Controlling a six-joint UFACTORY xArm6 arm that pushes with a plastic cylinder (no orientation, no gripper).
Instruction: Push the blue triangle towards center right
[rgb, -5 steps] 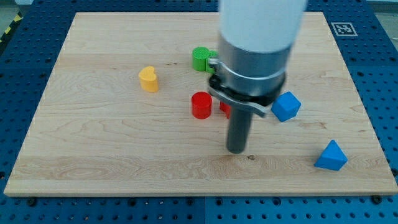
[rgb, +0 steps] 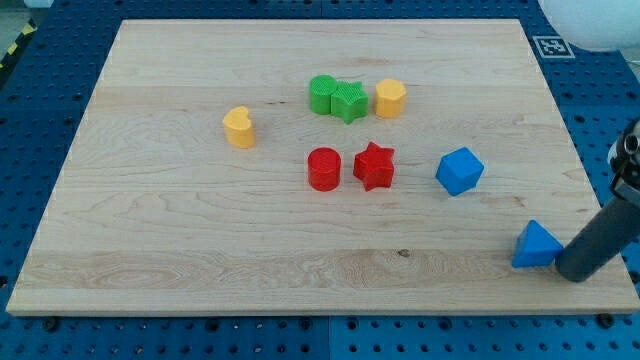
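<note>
The blue triangle (rgb: 537, 245) lies near the board's lower right corner. My tip (rgb: 577, 273) rests on the board just to the right of it and slightly below, close to or touching its right side. The dark rod rises from there toward the view's right edge. A blue cube-like block (rgb: 460, 170) sits up and to the left of the triangle, at the board's centre right.
On the wooden board (rgb: 180, 240): a red cylinder (rgb: 324, 169) and red star (rgb: 375, 165) at centre; a green cylinder (rgb: 322, 94), green star (rgb: 349, 101) and yellow hexagon block (rgb: 390, 98) above them; a yellow heart-like block (rgb: 239, 128) at left. The board's right edge is close to my tip.
The arm has swung from the board's centre to the lower right, uncovering the red star, green star and yellow block. The blue triangle looks much where it was.
</note>
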